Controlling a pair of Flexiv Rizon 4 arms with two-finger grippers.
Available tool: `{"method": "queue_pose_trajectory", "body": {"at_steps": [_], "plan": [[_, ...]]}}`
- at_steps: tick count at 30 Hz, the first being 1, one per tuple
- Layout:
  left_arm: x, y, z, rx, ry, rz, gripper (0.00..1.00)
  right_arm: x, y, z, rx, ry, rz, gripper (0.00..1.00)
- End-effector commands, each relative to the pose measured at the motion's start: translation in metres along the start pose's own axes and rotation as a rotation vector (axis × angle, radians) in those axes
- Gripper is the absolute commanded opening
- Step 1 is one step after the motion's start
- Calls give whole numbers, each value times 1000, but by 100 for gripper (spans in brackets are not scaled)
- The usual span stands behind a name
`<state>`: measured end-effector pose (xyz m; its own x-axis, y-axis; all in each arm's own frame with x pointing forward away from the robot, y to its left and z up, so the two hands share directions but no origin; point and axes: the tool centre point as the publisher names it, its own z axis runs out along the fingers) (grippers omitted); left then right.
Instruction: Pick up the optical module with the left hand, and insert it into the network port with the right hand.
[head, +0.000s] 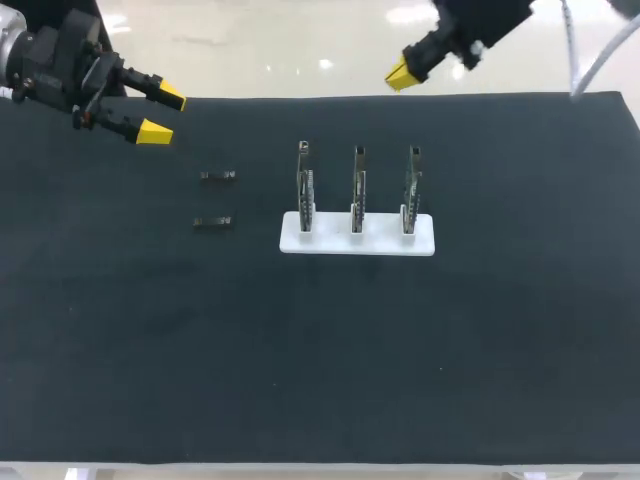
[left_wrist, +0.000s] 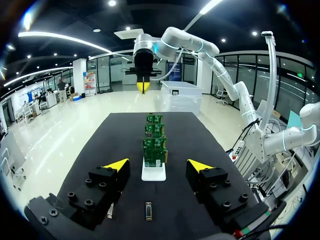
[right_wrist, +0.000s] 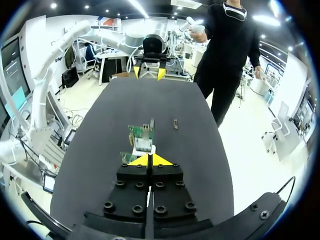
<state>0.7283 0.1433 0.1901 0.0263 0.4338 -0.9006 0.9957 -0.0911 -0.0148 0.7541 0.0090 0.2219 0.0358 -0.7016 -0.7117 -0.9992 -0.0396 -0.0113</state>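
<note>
We note the left end effector (head: 163, 114) spread, the right end effector (head: 402, 76) pressed together, both beyond the white rack (head: 295, 240); two optical modules (head: 217, 176) lie left of it.

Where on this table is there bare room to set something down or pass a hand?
Bare: the near half of the mat, in front of the white stand; the stretch left of the far optical module and near optical module; the stretch right of the stand. Crowded: between the three upright boards, and the gap between modules and stand.

Left hand (head: 163, 114) hovers with fingers spread; right hand (head: 402, 76) (fingertips pressed together) hangs opposite.
</note>
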Motion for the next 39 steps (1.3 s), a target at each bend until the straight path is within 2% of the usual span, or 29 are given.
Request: {"method": "queue_pose_trajectory", "body": {"at_steps": [1,9,16,17,39], "plan": [[0,1,0,1,4,-1,100,15,6,-23,5,-18,0,0],[0,1,0,1,4,-1,100,35,9,-44,1,-48,13,0],[0,1,0,1,4,-1,100,40,14,-52,55,-56,10,0],[0,1,0,1,4,-1,100,40,14,-52,55,-56,10,100],[0,1,0,1,4,-1,100,40,14,-52,55,-56,10,100]]}}
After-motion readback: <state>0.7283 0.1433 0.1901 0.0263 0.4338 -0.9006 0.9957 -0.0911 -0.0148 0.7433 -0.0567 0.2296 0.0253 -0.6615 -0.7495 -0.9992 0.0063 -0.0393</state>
